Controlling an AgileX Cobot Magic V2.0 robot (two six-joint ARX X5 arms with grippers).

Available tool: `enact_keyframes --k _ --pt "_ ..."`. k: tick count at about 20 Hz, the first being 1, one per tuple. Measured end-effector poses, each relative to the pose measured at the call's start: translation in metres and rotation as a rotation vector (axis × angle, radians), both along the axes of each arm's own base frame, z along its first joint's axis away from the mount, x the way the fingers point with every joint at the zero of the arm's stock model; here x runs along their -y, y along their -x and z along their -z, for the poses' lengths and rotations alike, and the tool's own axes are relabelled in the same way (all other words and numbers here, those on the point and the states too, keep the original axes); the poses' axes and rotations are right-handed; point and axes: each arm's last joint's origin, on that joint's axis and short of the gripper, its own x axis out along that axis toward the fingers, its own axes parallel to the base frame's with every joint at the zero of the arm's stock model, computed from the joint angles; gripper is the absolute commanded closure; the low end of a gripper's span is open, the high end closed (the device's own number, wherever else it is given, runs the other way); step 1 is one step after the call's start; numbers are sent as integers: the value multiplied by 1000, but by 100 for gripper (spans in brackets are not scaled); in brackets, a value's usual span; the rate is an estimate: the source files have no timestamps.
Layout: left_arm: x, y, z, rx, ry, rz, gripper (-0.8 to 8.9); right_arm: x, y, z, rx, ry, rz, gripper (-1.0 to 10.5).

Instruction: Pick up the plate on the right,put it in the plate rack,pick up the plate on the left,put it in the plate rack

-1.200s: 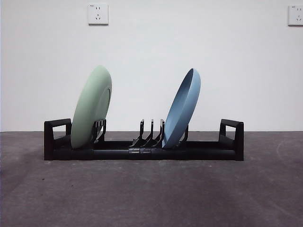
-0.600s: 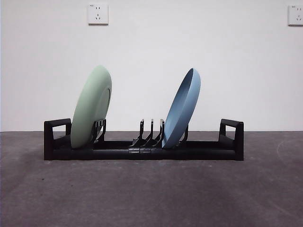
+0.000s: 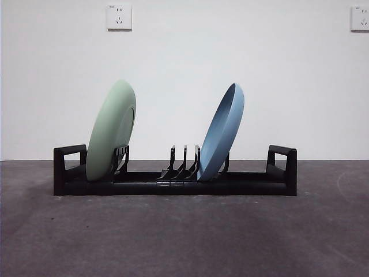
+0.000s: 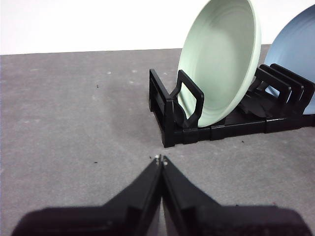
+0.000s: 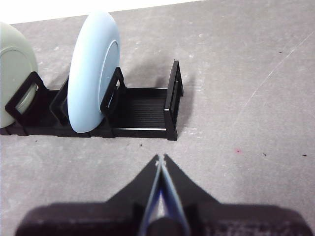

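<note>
The black plate rack (image 3: pixel 173 183) lies across the table, with a looped handle at each end. A pale green plate (image 3: pixel 110 131) stands tilted in its left slots, and a light blue plate (image 3: pixel 221 133) stands tilted right of centre. In the left wrist view the green plate (image 4: pixel 220 59) sits in the rack (image 4: pixel 177 118), and my left gripper (image 4: pixel 161 160) is shut, holding nothing, short of the rack's left end. The right wrist view shows the blue plate (image 5: pixel 93 76) in the rack (image 5: pixel 147 118). My right gripper (image 5: pixel 161 159) is shut and empty, short of the right end.
The table (image 3: pixel 184 236) is dark grey and matte. A white wall with two sockets (image 3: pixel 119 17) stands behind it. Neither arm shows in the front view.
</note>
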Motion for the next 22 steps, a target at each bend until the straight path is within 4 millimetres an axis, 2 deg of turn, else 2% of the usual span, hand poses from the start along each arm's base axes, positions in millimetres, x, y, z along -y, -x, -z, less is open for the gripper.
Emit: enact_keyframes --k 5,11,15,18,22 --pt "0 0 0 0 0 0 817 1 2 -1 6 7 4 946" --pt "0 0 0 0 0 0 817 19 32 -10 201 75 81 946" --pt "0 0 0 0 0 0 817 27 41 26 300 74 111 946" --pt "0 0 0 0 0 0 817 27 38 63 331 56 97 946" --pt "0 0 0 0 0 0 817 26 31 95 310 29 102 946"
